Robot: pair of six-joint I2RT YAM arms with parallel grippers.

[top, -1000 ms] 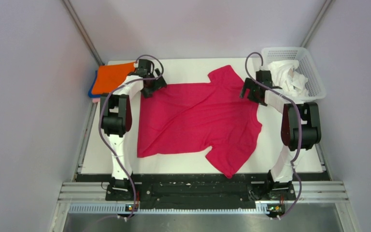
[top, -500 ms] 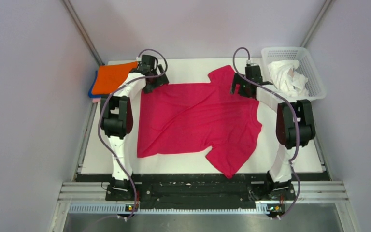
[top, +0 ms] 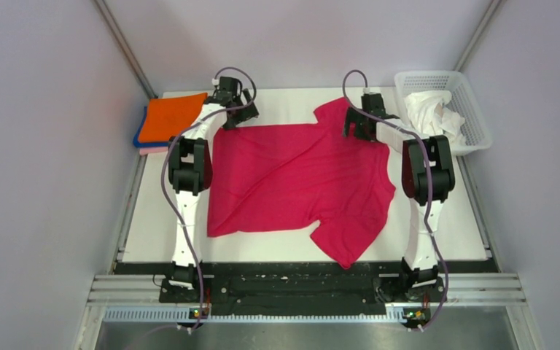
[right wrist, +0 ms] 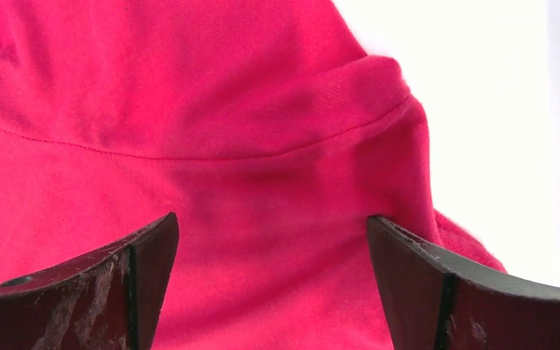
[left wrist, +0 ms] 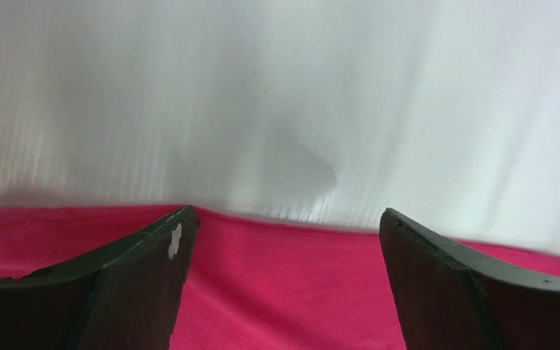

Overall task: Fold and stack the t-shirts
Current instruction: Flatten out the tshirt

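Note:
The crimson-magenta t-shirt (top: 299, 179) lies spread on the white table, one sleeve at the far middle, another at the near middle. My left gripper (top: 237, 117) is open over the shirt's far left edge; the left wrist view shows the hem (left wrist: 284, 277) between the spread fingers (left wrist: 138, 284). My right gripper (top: 356, 125) is open over the shirt's body, just short of the far sleeve; the right wrist view shows the body cloth (right wrist: 262, 146) between the fingers (right wrist: 437, 292). Neither holds cloth.
A folded stack with the orange shirt (top: 171, 115) on top of blue and pale pink ones lies at the far left. A white lattice basket (top: 474, 117) at the far right holds crumpled white cloth (top: 434, 113). Grey walls close in on both sides.
Both arms have reached further toward the far edge of the shirt. The right gripper moved left and further back, to just short of the far sleeve. The left gripper moved slightly right and further back. The shirt has not moved.

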